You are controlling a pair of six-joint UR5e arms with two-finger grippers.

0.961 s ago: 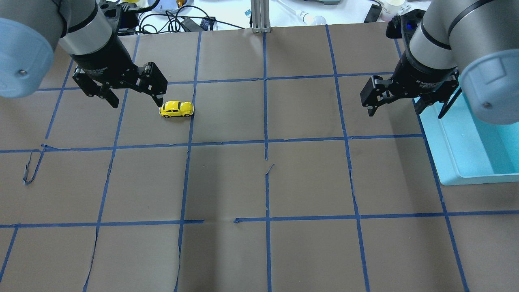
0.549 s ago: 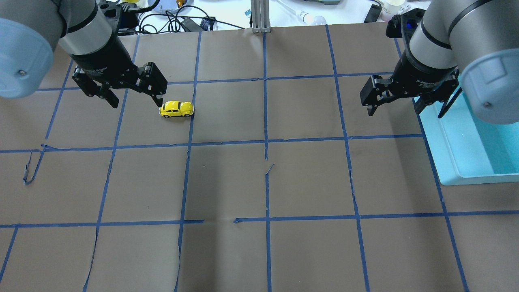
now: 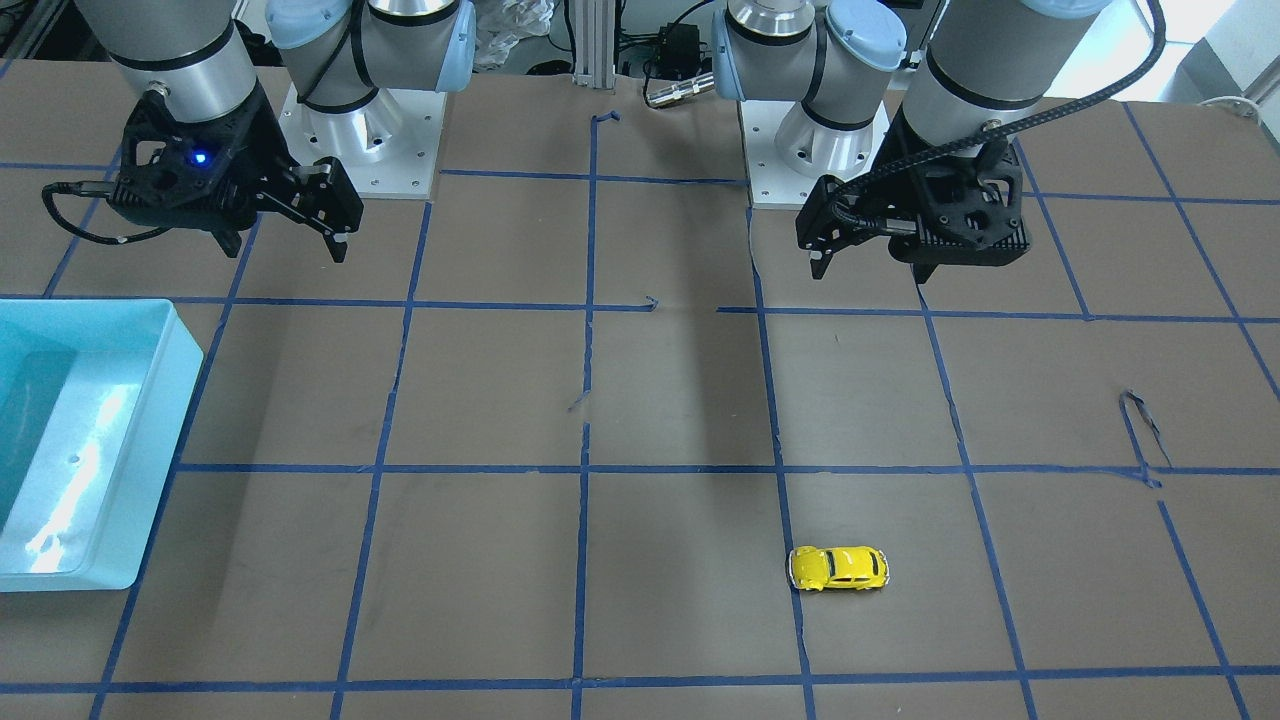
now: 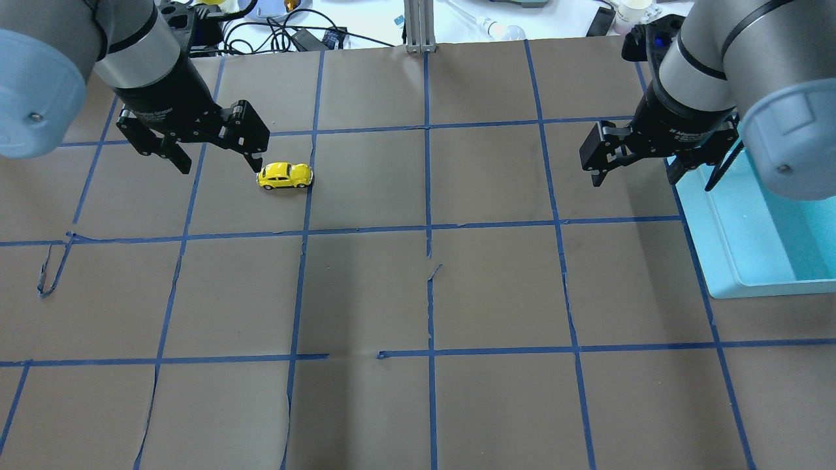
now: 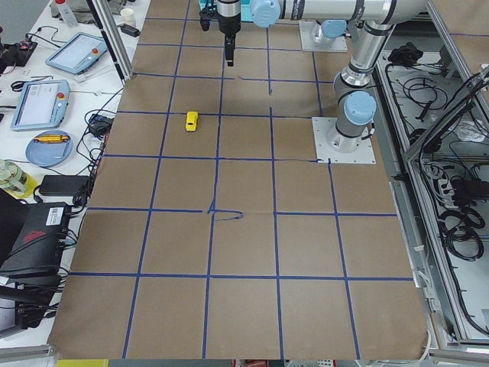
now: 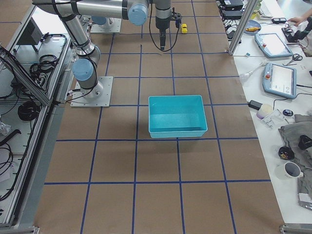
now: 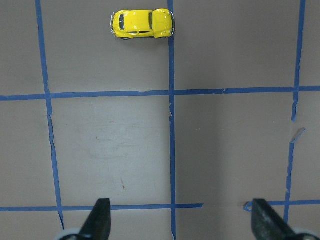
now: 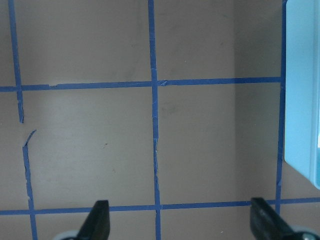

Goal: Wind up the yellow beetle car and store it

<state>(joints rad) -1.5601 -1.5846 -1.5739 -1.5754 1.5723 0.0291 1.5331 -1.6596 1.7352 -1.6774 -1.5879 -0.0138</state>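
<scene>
The yellow beetle car (image 4: 285, 175) stands on its wheels on the brown table, in the far left part of the overhead view. It also shows in the front view (image 3: 838, 568) and at the top of the left wrist view (image 7: 142, 23). My left gripper (image 4: 220, 163) is open and empty. It hovers above the table, just left of the car and apart from it; its fingers (image 7: 100, 220) frame bare table. My right gripper (image 4: 635, 177) is open and empty and hovers at the far right, beside the teal bin (image 4: 725, 287).
The teal bin (image 3: 150, 450) is open-topped, and its wall edge shows in the right wrist view (image 8: 302, 100). Blue tape lines grid the brown table cover, torn in places (image 4: 431, 271). Cables and devices (image 4: 294, 32) lie beyond the far table edge.
</scene>
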